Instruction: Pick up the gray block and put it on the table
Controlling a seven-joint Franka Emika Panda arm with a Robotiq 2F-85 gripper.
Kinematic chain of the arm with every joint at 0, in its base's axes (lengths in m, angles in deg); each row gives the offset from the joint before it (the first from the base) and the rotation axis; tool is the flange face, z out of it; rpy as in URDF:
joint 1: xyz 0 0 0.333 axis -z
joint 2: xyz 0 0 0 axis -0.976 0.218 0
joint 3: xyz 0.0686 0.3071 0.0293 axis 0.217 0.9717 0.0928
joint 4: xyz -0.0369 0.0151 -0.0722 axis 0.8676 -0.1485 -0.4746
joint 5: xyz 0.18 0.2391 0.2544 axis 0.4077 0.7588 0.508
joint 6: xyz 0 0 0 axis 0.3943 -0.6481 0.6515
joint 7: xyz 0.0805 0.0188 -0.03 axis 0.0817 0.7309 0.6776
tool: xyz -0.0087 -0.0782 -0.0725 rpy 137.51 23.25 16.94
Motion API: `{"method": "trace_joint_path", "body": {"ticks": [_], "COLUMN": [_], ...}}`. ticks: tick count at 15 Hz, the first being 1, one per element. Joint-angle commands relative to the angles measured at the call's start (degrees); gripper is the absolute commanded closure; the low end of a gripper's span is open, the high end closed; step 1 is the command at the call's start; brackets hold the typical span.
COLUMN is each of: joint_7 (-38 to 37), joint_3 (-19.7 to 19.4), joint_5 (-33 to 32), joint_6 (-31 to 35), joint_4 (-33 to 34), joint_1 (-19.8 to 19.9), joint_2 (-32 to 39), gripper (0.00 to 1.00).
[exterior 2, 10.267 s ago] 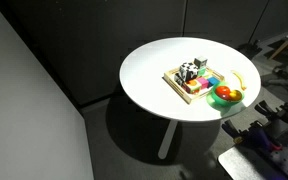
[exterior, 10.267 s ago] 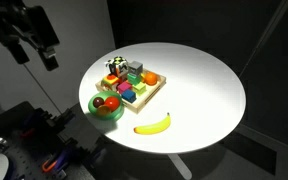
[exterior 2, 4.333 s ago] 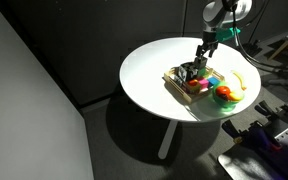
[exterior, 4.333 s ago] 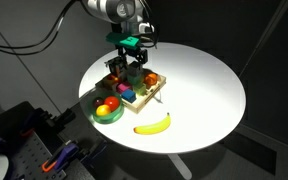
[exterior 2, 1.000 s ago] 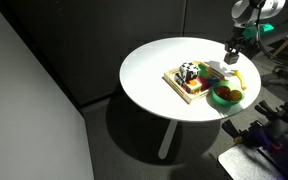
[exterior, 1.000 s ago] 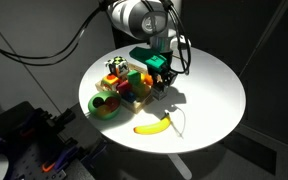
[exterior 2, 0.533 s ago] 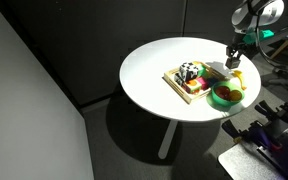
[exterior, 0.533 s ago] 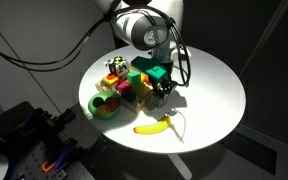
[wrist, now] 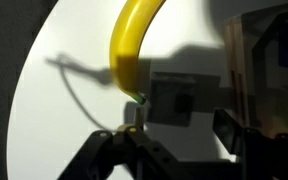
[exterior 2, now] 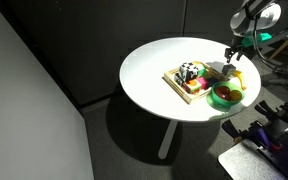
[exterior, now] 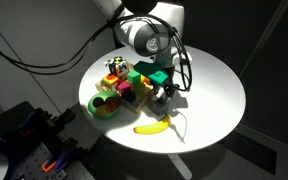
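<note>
The gray block appears in the wrist view as a plain dark gray square between the two dark fingers of the tool, over bare white surface. It rests on the worktop. The fingers are opening above the block, so the tool no longer pinches it. Just beside the block's corner lies the stem end of the banana, which curves away toward the top of the wrist view. On the block's other side is the wall of the wooden tray. In an exterior view the tool points down between the tray's outer side and the banana, which lies close to the near edge of the round worktop. The coloured blocks fill the tray, with a black-and-white checked block at its far corner. Beside the tray, right at the worktop's edge, sits a green bowl holding red and orange fruit. The wide far part of the worktop shows plain white. In both exterior views the arm reaches in from above the tray's side.
</note>
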Motion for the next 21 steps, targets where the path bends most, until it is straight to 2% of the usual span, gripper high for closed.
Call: {"method": "trace_joint_path", "body": {"ticks": [1, 12, 21], "joint_7": [-0.2, 0.8, -0.7], "joint_3": [0.1, 2.1, 2.7], "joint_5": [-0.7, -0.3, -1.0], "joint_6": [-0.4, -3.5, -15.1], "joint_4": [1.2, -2.4, -5.4], "joint_1": [0.2, -1.2, -4.5], "joint_2": [0.1, -6.9, -15.5], "gripper": [0.01, 0.0, 0.0]}}
